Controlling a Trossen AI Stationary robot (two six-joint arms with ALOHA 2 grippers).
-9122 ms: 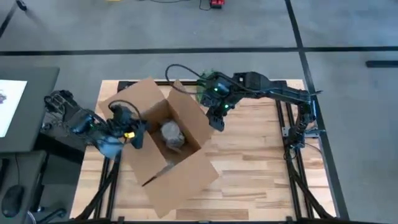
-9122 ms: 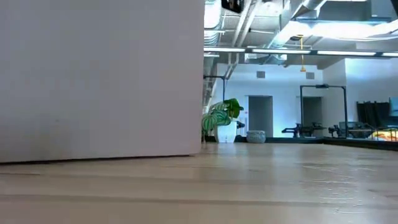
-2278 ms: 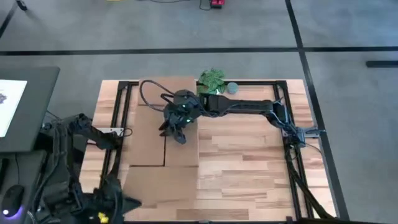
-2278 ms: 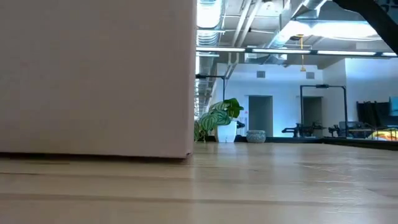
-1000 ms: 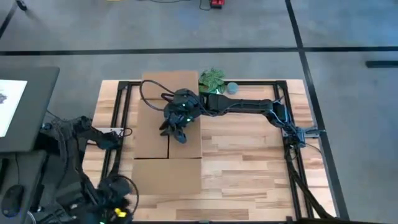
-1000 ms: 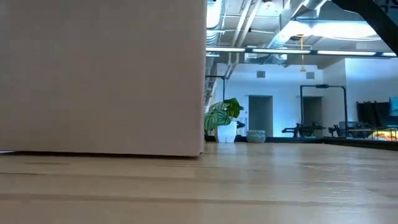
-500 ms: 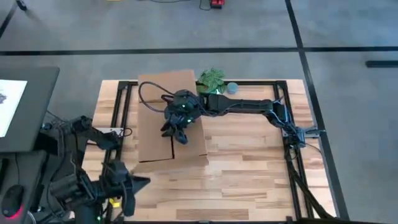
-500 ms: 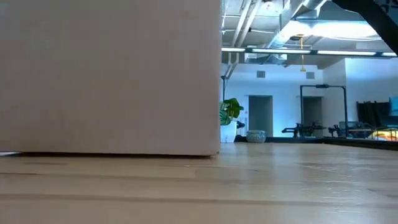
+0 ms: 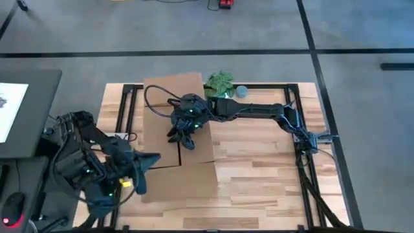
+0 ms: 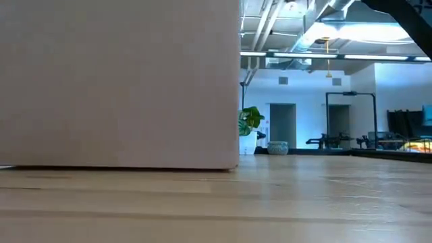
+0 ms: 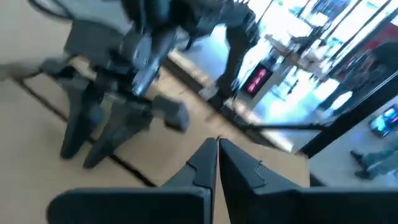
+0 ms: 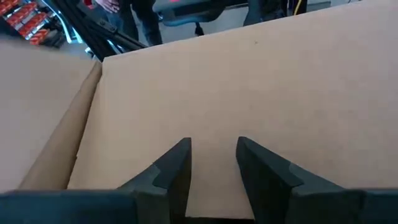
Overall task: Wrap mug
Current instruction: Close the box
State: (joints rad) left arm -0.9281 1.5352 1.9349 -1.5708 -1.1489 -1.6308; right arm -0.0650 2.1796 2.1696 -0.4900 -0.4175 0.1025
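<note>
Right claw (image 9: 186, 144): reaches from the right side across the counter and sits over the top of the cardboard box, near the seam between its flaps; in the right wrist view its two dark fingers (image 12: 176, 171) stand apart with bare cardboard showing between them, so it is released and grasps nothing.
Left claw (image 9: 143, 163): at the near-left of the counter, just beside the near-left edge of the box; in the left wrist view its fingertips (image 11: 216, 150) are pressed together with nothing between them, so it is clenched on nothing.
Cardboard box (image 9: 173, 110): stands on the far-left part of the counter, side flaps folded flat over the top, near and far end flaps still sticking outward; in the low view its plain side (image 10: 115, 81) fills the left half of the picture and rests flat on the wood.
Mug: not visible in any view; whether it lies inside the box cannot be told.
Counter (image 9: 259, 168): light wooden planks, bare on the right half.
Plant (image 9: 220, 81): small green leafy plant at the far edge, just beside the box's far-right corner.
Small round pot (image 9: 241, 91): right beside the plant.
</note>
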